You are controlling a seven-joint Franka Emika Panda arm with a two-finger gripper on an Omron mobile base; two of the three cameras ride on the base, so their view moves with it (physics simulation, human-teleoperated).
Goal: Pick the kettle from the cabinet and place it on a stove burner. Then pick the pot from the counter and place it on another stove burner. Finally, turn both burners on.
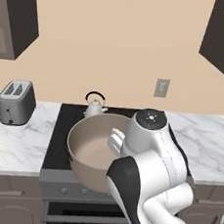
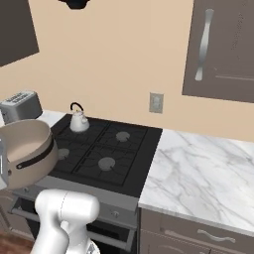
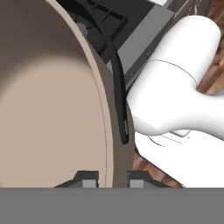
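The large tan pot hangs tilted above the front left of the black cooktop. My gripper is shut on the pot's rim, one finger inside the wall and one outside, close to its dark side handle. In the right base view the pot sits at the far left, left of the front left burner. The small white kettle stands upright on the back left burner. Two burners on the right are bare. The cabinet hangs at the upper right with its door closed.
A grey toaster stands on the marble counter left of the stove. More counter stretches to the right. A wall outlet sits behind the stove. My own white arm covers the stove's right front in the left base view.
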